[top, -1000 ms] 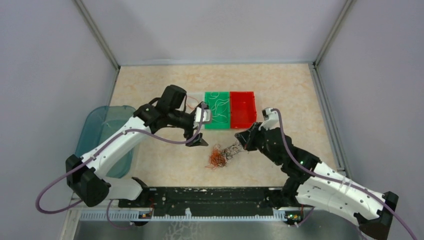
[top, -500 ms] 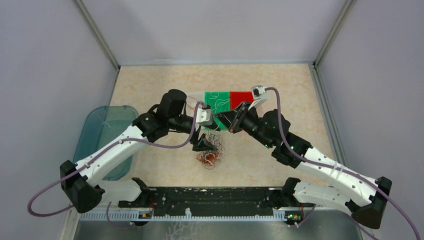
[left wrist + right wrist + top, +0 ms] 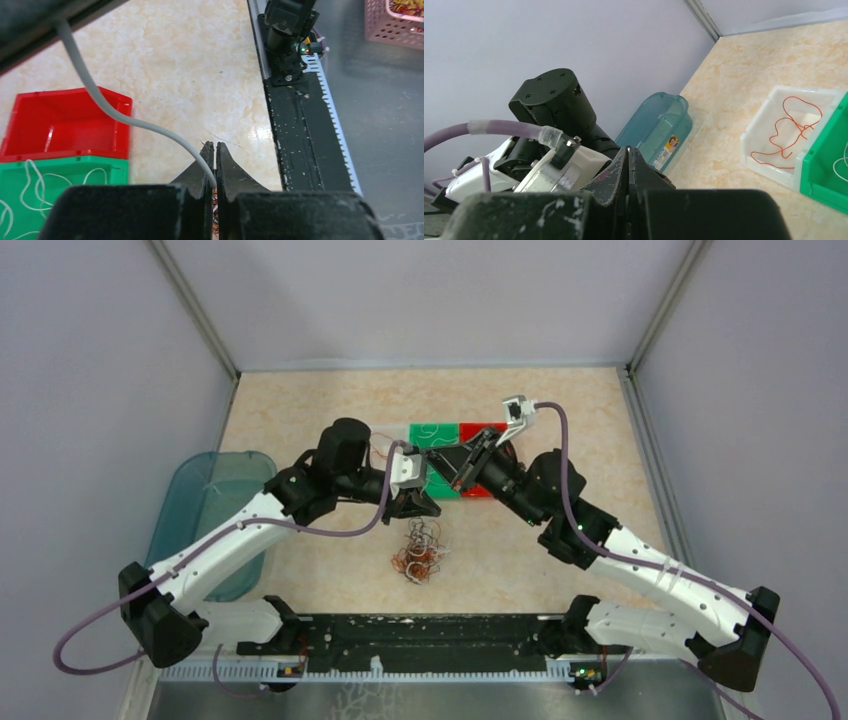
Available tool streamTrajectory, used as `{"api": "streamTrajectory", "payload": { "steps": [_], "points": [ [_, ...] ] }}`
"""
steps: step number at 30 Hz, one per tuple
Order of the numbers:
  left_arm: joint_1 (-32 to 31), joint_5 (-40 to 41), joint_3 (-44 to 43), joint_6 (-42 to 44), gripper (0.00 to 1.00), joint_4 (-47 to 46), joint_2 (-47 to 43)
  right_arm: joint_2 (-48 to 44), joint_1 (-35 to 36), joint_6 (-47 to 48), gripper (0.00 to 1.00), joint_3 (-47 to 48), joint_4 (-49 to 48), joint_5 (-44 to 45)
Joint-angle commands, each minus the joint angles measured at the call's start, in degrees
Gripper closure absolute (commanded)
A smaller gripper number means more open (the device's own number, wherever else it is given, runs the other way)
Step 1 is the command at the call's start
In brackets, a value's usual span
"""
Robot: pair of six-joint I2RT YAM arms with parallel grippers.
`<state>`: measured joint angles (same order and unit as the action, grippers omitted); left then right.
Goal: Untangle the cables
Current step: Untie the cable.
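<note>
The cables (image 3: 420,555) lie as a small orange, white and black tangle on the beige table, with loops drawn up toward my left gripper (image 3: 427,508). In the left wrist view the left gripper (image 3: 215,147) has its jaws together, with cable strands (image 3: 215,220) showing in the slit between them. My right gripper (image 3: 440,465) hangs just above and behind it, over the bins. Its jaws (image 3: 628,150) are pressed shut, with only a tiny pale glint at the tip.
A green bin (image 3: 432,432) holding white cables (image 3: 35,180), a red bin (image 3: 482,429) and a white bin (image 3: 774,165) holding an orange wire sit behind the grippers. A teal container (image 3: 205,500) stands at the left. The black rail (image 3: 420,635) runs along the near edge.
The right gripper rose from the tangle toward the bins, drawing strands up and the tangle leftward. The left gripper moved in under it and closed from wide open.
</note>
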<state>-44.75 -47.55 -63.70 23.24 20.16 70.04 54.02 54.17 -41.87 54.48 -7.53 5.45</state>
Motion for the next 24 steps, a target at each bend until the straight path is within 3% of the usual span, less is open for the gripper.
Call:
{"api": "streamTrajectory", "payload": {
  "steps": [1, 4, 10, 14, 17, 20, 24],
  "points": [
    [-0.34, 2.11, -0.4, 0.62, 1.0, -1.76, -2.51, -1.27, -0.37, 1.24, 1.0, 1.67, -3.05, 0.27],
    [-0.34, 1.94, -3.93, 2.38, 1.0, 1.33, -2.73, -3.31, -0.38, 2.72, 0.64, -0.92, -1.51, 2.93],
    [-0.25, 4.09, -10.28, 3.08, 1.0, 4.11, -4.11, -12.44, -0.38, 5.57, 0.36, -12.87, 0.88, 8.98],
    [-0.25, 5.33, -13.3, 2.58, 1.0, 4.14, -4.62, -20.4, -0.41, 7.93, 0.32, -22.02, -0.05, 7.85],
    [-0.25, 5.48, -15.25, 2.23, 1.0, 3.63, -4.52, -23.71, -0.37, 11.5, 0.32, -28.16, -7.98, 1.28],
    [-0.32, 5.86, -17.86, 1.64, 1.0, 2.42, -3.82, -22.31, -0.34, 16.38, 0.31, -29.02, -15.35, -5.94],
    [-0.33, 5.95, -22.12, 0.54, 1.0, 2.03, -1.82, -13.85, -0.35, 21.65, 0.3, -23.61, -19.04, -10.78]
  ]
}}
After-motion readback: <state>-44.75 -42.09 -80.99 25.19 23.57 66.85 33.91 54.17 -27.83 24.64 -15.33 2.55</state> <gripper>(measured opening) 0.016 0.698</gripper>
